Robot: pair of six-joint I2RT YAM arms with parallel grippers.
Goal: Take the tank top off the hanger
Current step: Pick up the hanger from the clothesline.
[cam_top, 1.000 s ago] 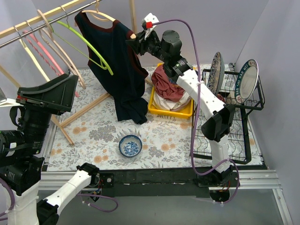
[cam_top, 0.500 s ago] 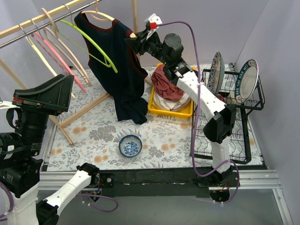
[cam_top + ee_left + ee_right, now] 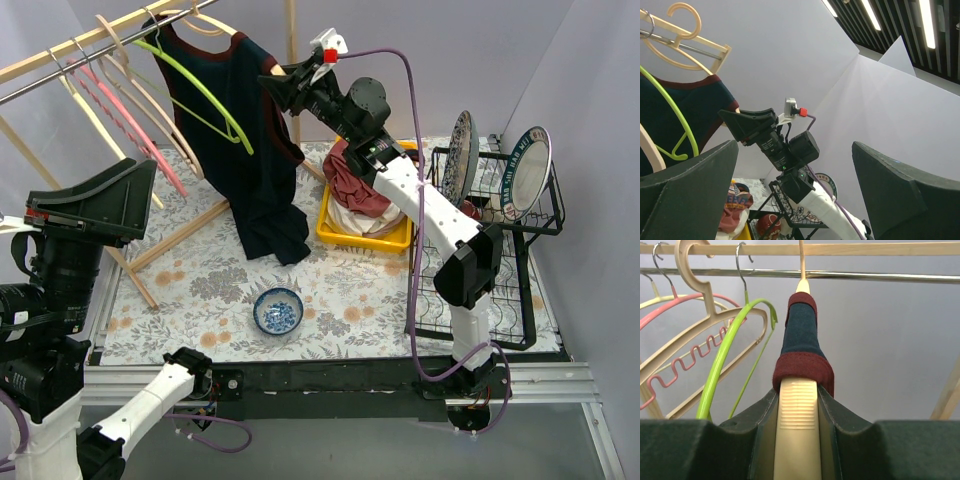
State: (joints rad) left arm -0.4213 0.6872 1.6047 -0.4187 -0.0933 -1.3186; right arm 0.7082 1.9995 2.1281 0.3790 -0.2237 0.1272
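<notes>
Pale lavender walls close in a table with a flowered tablecloth [image 3: 330,300], and a wooden rack with a metal rail [image 3: 60,75] stands at its far left. Against the picture a second earlier, the right gripper [image 3: 272,86] sits a little higher and farther left. The hanger [image 3: 799,415] it grips has swung that way with it. The tank top [image 3: 245,140] has drifted left too, its hem now slightly nearer the rack. The green hanger [image 3: 200,90] and pink hanger [image 3: 130,130] beside it have tipped to a new angle.

The navy, maroon-edged tank top is on the cream hanger at the rail. Its long axis runs from the straps down to the hem, leaning slightly right, and the hem ends low above the blue bowl [image 3: 278,311]. The right gripper's fingers are partly closed around the hanger's ribbed end, just below the maroon strap edge. The left gripper [image 3: 120,195] is raised at the near left, spread wide and empty.
</notes>
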